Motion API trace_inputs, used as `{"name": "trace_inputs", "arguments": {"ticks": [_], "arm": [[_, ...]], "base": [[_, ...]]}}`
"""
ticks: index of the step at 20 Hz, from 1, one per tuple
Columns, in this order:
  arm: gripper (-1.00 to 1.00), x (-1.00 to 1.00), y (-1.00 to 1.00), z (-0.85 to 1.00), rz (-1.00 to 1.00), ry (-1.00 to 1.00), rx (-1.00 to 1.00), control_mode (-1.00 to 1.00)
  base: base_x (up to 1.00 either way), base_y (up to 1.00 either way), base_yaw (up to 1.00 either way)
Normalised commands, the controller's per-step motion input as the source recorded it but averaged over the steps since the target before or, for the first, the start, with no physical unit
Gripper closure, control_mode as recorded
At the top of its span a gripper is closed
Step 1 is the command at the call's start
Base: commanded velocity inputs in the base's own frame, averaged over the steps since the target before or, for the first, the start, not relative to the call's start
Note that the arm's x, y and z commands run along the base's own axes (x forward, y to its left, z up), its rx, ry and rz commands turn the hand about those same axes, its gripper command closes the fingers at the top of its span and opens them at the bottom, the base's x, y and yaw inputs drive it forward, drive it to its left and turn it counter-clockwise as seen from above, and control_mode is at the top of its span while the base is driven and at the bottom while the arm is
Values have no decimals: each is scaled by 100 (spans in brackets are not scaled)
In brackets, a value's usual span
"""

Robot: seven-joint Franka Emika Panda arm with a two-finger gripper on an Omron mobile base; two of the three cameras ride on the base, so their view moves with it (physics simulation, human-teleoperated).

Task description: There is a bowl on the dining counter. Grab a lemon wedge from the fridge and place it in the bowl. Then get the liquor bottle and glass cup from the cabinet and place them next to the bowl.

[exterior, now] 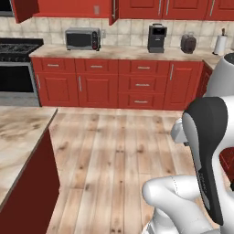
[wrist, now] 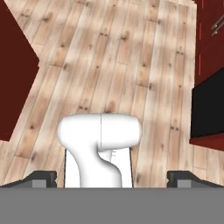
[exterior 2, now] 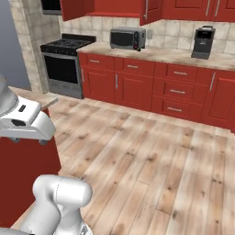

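My gripper [wrist: 112, 177] is open, with nothing between its fingertips [wrist: 43, 177], and it points down at the wooden floor. The dining counter [exterior: 18, 132] has a beige marbled top and a plain red front. It stands close on my left, and its red side [wrist: 13, 65] shows at the left of the hand view. Above the microwave, the red wall cabinet [exterior: 68, 8] has its doors swung open. A small pale thing [exterior: 96, 9] sits inside, too small to identify. The bowl, lemon wedge, fridge, liquor bottle and glass cup are out of view.
Along the far wall runs a counter with red drawers [exterior: 141, 84]. On it stand a microwave [exterior: 82, 39], a coffee machine [exterior: 156, 38], a toaster [exterior: 188, 43] and a paper roll [exterior: 220, 45]. A stove [exterior: 16, 68] stands at its left end. Wooden floor [exterior: 114, 151] lies between.
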Motion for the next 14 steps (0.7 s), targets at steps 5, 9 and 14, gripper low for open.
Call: {"name": "trace_inputs", "arguments": {"ticks": [5, 9, 14], "arm": [[-100, 0, 0, 0, 0, 0, 0, 100], [-100, 0, 0, 0, 0, 0, 0, 100], [-100, 0, 0, 0, 0, 0, 0, 100]], "base": [[100, -21, 6], [100, -14, 5], [100, 0, 2]]}}
